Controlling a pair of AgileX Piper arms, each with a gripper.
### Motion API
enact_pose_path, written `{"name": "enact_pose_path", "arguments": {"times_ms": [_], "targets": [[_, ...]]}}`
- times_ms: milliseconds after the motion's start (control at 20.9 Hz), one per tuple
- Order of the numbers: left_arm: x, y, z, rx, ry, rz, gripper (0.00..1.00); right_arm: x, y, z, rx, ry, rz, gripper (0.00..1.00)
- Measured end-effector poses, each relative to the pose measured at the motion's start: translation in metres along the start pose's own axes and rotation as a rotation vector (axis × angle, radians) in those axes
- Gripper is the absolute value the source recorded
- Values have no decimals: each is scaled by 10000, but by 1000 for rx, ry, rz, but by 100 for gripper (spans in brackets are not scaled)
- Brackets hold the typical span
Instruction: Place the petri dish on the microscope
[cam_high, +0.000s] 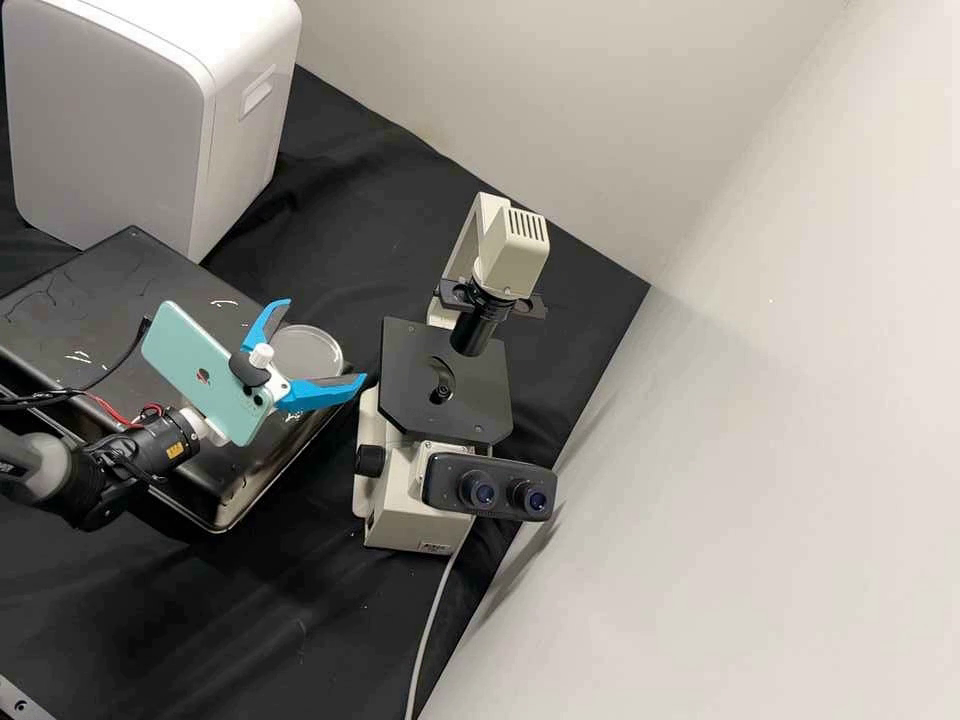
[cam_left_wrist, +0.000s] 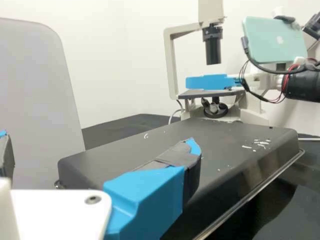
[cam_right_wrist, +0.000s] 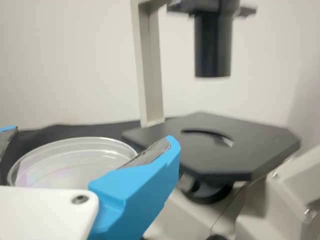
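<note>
**Fig. 1. Dish (cam_right_wrist: 65, 160) in carry, short of the stage (cam_high: 482, 400)**

Nearest me, the left gripper (cam_left_wrist: 98, 141) hangs low over the black tray (cam_left_wrist: 235, 150), jaws wide apart and holding nothing. Beyond it, the right gripper (cam_high: 323, 340) is closed on the dish, with 1 blue finger at each side of the rim. The dish is level, clear of the tray at about stage height, just beside the microscope (cam_high: 410, 500) and not yet over it.

I judge the step in hand to be the carry. Next I must bring the dish sideways under the condenser (cam_high: 470, 330), which leaves only a low gap. Then I centre it over the slot in the stage, lower it until it sits flat, and let go.

Writing: none I can read. A red mark (cam_high: 432, 547) on the microscope's base and a yellow label (cam_high: 175, 450) on the right arm's wrist are both too small.
</note>
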Motion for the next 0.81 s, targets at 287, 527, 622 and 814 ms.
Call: {"name": "enact_pose_path", "arguments": {"times_ms": [287,527,622,814], "targets": [[-1,3,0,0,0,2,100,4,48,-24,1,14,-7,0],[-1,4,1,0,0,2,100,18,50,-28,1,9,-13,0],[-1,4,1,0,0,2,100,56,85,-36,-5,10,-10,0],[-1,4,1,0,0,2,100,204,185,50,5,-22,20,0]]}}
